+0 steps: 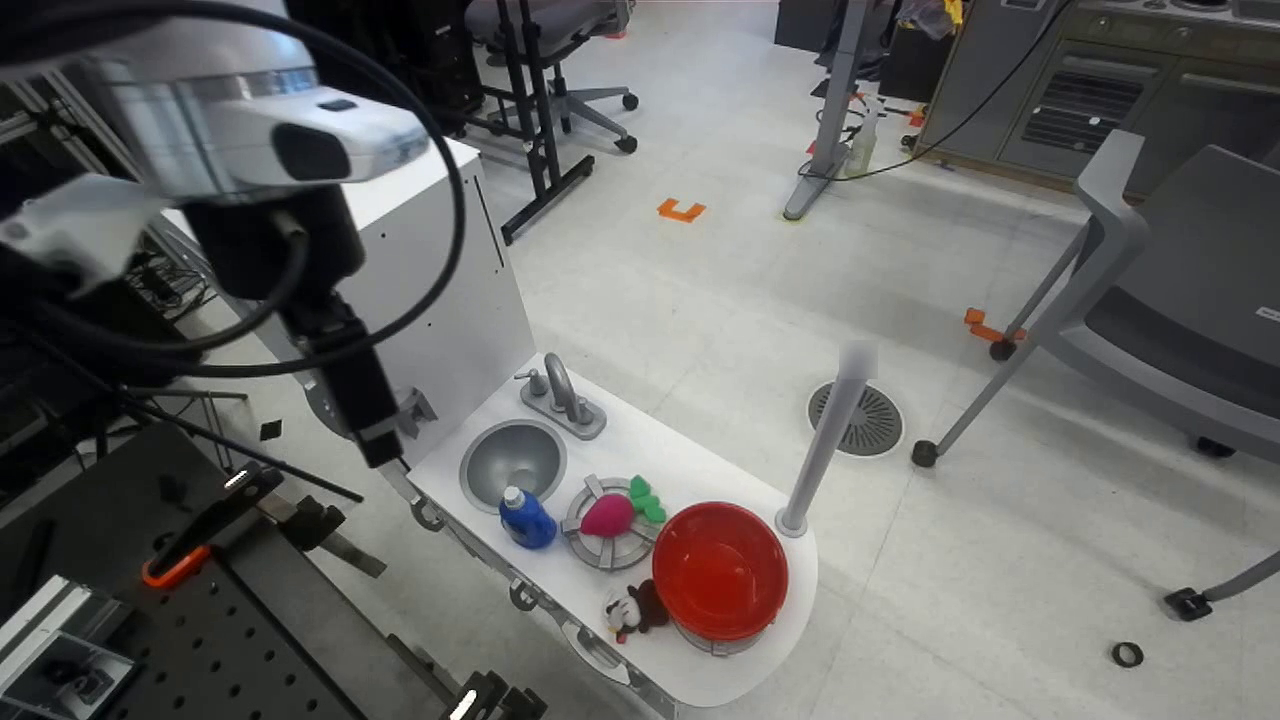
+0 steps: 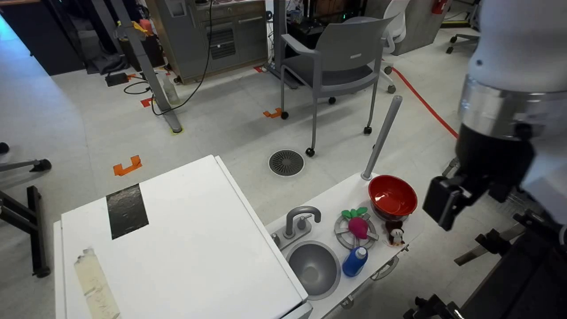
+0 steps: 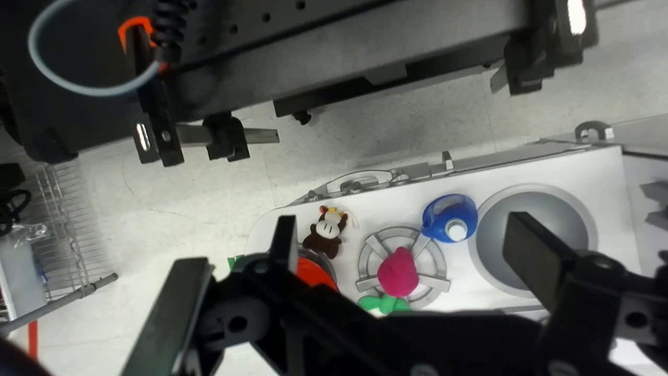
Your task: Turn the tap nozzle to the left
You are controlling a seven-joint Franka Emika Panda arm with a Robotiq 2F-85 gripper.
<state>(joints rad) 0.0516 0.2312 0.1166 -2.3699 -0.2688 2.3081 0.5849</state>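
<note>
In an exterior view we see a pink toy vegetable with green leaves on a grey burner. From that burner we find a blue bottle at nine o'clock, a sink at ten and a red bowl at four. A brown-and-white plush toy sits just beside the bowl at eight, while a grey post rises at two. We spot a floor drain at one o'clock from the post's foot and, at two from the drain, a grey chair.
</note>
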